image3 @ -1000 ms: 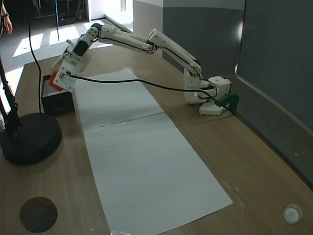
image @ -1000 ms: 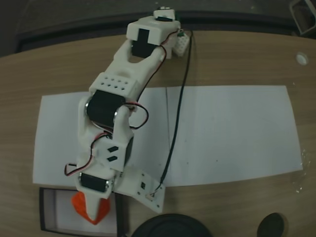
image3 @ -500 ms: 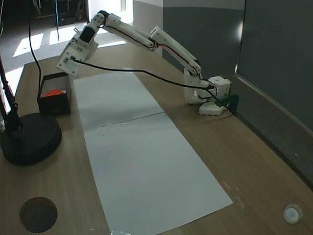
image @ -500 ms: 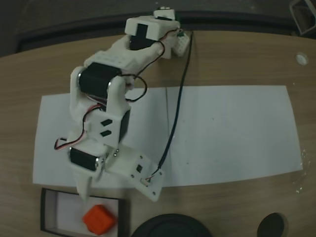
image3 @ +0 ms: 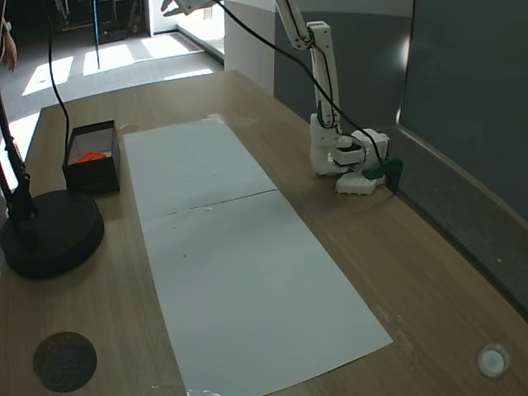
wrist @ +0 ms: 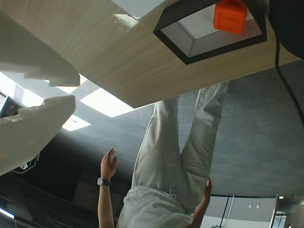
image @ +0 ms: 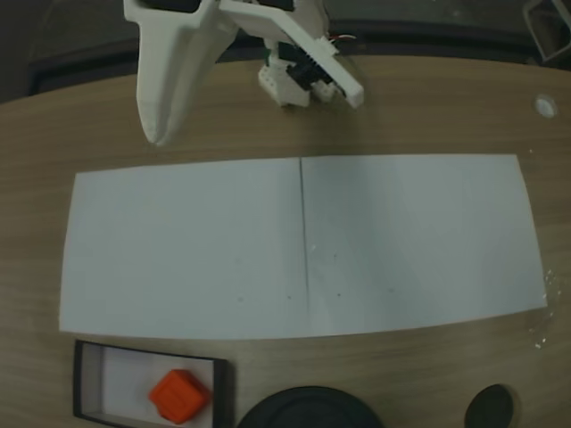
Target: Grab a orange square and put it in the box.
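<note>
The orange square (image: 178, 395) lies on the pale floor of the black-walled box (image: 82, 379) at the table's near left corner in a fixed view. It shows as an orange patch (image3: 89, 156) inside the box (image3: 97, 176) in the other fixed view, and the wrist view, which is upside down, has the square (wrist: 230, 15) in the box (wrist: 190, 52) at its top. My gripper (image: 159, 132) is raised high and far from the box, near the arm's base, and reaches the upper edge (image3: 180, 7). Its white fingertips (wrist: 57, 78) stand a narrow gap apart with nothing between them.
A white paper sheet (image: 303, 241) covers the table's middle. A round black base (image3: 49, 235) sits beside the box, with a dark disc (image3: 64, 360) nearer. A person (wrist: 180, 156) stands past the table's edge. The arm's base (image3: 342, 161) and black cable are at the far side.
The gripper let go of the orange square into the box, then rose and swung back high toward the arm's base. The square stays in the box.
</note>
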Tool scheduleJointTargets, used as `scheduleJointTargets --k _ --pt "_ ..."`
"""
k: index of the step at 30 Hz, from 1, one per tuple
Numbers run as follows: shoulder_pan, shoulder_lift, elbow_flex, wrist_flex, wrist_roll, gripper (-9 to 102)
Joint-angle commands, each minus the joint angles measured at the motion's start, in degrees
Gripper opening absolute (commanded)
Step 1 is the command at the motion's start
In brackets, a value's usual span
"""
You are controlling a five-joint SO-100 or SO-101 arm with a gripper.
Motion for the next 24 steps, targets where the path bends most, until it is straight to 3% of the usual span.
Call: scheduleJointTargets --k 1,9,24 --pt "-2.81 16.61 12.66 -0.35 -0.18 0" --pt "-12.57 45.88 49.39 -1.14 -7.65 0" --pt "-13.1 94.13 103.01 -18.63 -8.0 0"
